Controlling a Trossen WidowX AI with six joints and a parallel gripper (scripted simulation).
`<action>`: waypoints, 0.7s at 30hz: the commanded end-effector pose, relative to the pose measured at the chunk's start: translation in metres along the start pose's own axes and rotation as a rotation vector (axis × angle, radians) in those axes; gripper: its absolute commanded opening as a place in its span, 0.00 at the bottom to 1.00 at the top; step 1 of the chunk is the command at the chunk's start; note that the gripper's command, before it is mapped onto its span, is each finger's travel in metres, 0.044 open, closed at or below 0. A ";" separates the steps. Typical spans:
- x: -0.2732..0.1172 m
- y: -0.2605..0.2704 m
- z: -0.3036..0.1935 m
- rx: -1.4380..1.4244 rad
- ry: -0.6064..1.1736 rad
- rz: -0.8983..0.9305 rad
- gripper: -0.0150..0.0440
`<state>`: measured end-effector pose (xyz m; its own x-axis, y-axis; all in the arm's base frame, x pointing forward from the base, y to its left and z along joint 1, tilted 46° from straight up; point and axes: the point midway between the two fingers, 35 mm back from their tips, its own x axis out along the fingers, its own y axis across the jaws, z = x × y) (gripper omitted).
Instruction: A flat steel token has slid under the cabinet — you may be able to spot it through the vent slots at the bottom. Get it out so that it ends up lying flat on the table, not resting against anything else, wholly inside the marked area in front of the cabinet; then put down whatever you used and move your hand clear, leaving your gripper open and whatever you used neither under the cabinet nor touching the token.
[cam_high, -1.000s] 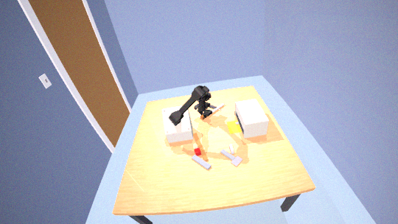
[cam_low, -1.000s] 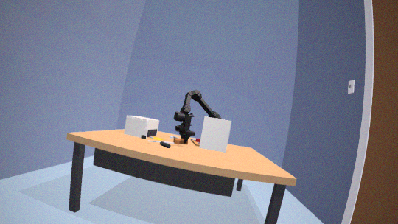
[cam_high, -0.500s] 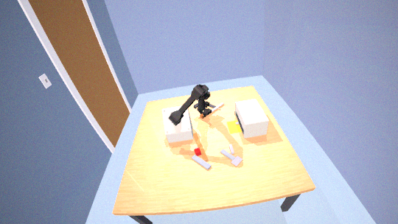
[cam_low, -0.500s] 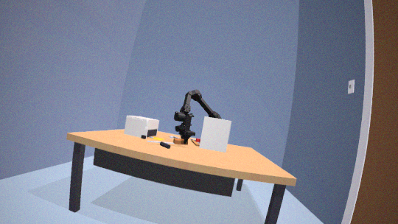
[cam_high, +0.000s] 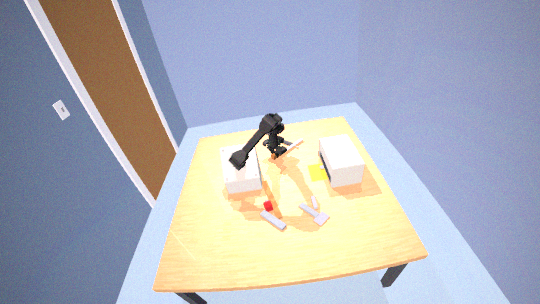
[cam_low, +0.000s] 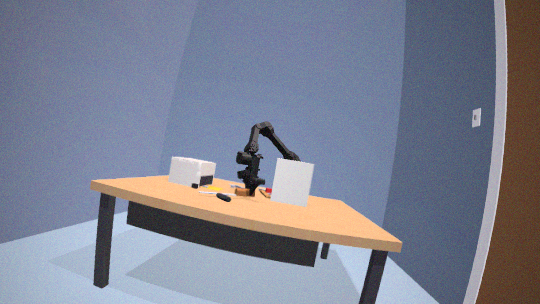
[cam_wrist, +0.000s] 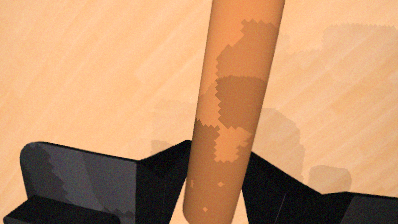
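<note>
My gripper (cam_high: 276, 153) (cam_low: 251, 192) (cam_wrist: 216, 151) is shut on the orange-brown round handle (cam_low: 242, 192) (cam_wrist: 242, 55) of a tool, low over the table. A pale thin shaft (cam_high: 295, 145) (cam_low: 212, 193) reaches from there toward the cabinet side; its far end is too small to make out. The white cabinet (cam_high: 345, 157) (cam_low: 186, 171) stands to the right in the top view, its dark opening facing the yellow marked area (cam_high: 314, 172) (cam_low: 215, 189). A small pale spot (cam_high: 322, 167) shows at the area's cabinet edge; I cannot tell whether it is the token.
A second white box (cam_high: 243, 182) (cam_low: 292, 182) stands by the arm. A red block (cam_high: 268, 205), a grey bar (cam_high: 273, 220), a flat-headed tool (cam_high: 321, 218) and a small pale bar (cam_high: 314, 202) lie on the table (cam_high: 225, 250). A black rounded piece (cam_low: 223, 197) lies near the shaft.
</note>
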<state>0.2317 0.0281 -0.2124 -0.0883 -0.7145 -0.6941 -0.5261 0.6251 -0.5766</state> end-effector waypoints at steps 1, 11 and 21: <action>-0.003 0.006 0.007 -0.002 -0.014 0.007 0.25; -0.004 0.014 0.013 -0.002 -0.015 0.007 0.25; -0.004 0.020 0.018 -0.002 -0.015 0.008 0.25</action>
<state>0.2336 0.0420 -0.2261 -0.0874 -0.7137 -0.6949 -0.5259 0.6255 -0.5763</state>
